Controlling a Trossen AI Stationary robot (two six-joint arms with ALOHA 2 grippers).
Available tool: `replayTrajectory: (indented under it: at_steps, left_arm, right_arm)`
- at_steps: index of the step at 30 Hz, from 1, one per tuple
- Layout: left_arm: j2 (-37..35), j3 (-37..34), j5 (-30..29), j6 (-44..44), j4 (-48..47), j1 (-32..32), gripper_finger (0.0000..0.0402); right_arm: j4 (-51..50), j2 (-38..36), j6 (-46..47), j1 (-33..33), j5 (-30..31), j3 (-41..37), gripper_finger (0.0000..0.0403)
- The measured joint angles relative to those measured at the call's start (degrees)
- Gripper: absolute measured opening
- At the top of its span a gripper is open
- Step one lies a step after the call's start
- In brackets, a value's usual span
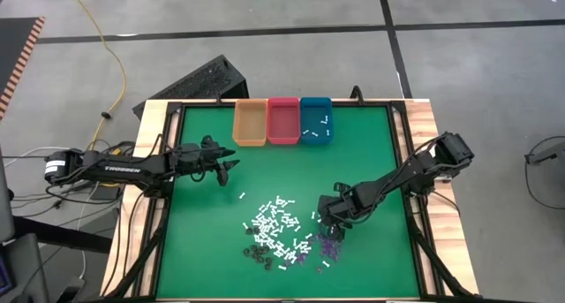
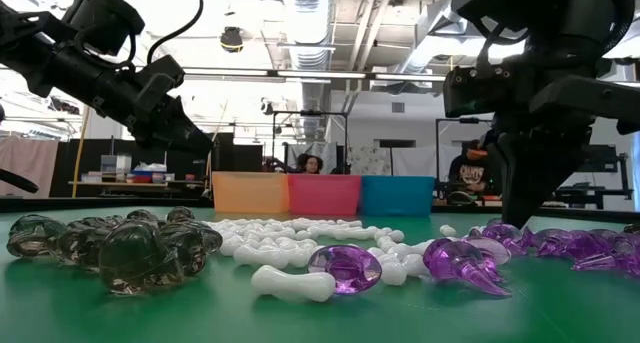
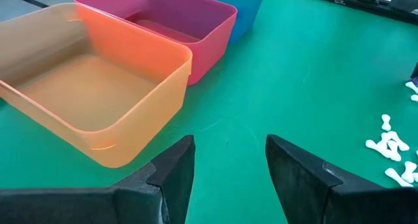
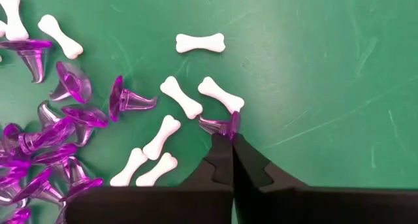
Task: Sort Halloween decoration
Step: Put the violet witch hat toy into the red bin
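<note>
Right gripper [image 4: 231,138] lowered to the mat, fingers pinched together at the tips. Left gripper [image 3: 228,160] raised above the mat, fingers spread apart. Left arm [image 1: 124,169] stretched sideways, waiting.

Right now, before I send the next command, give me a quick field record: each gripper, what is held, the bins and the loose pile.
right gripper: shut on a purple piece, low at the purple end of the pile
left gripper: open, empty, hovering above the mat near the orange bin
pink bin: looks empty
teal bin: a few white bones
loose pile: white bones in the middle, dark pieces and purple pieces at its edges
</note>
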Motion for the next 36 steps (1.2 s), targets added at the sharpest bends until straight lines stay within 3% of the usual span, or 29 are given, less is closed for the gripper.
replayTrajectory:
  at_steps: [8, 18, 27, 36]
  left_arm:
    - [0.0, 0.0, 0.0, 0.0, 0.0, 0.0, 0.0179]
    - [0.0, 0.0, 0.0, 0.0, 0.0, 0.0, 0.0179]
    - [0.0, 0.0, 0.0, 0.0, 0.7, 0.0, 0.0179]
    - [0.0, 0.0, 0.0, 0.0, 1.2, 0.0, 0.0179]
  right_arm:
    - [-0.4, -1.0, 0.0, -0.3, 0.0, 0.0, 0.0022]
    - [-3.4, -9.8, -2.2, -5.0, 1.5, 0.0, 0.0021]
    - [3.2, -14.5, -11.0, -14.8, 3.3, 0.0, 0.0021]
    - [13.1, -10.3, -24.8, -27.9, 3.4, 7.0, 0.0022]
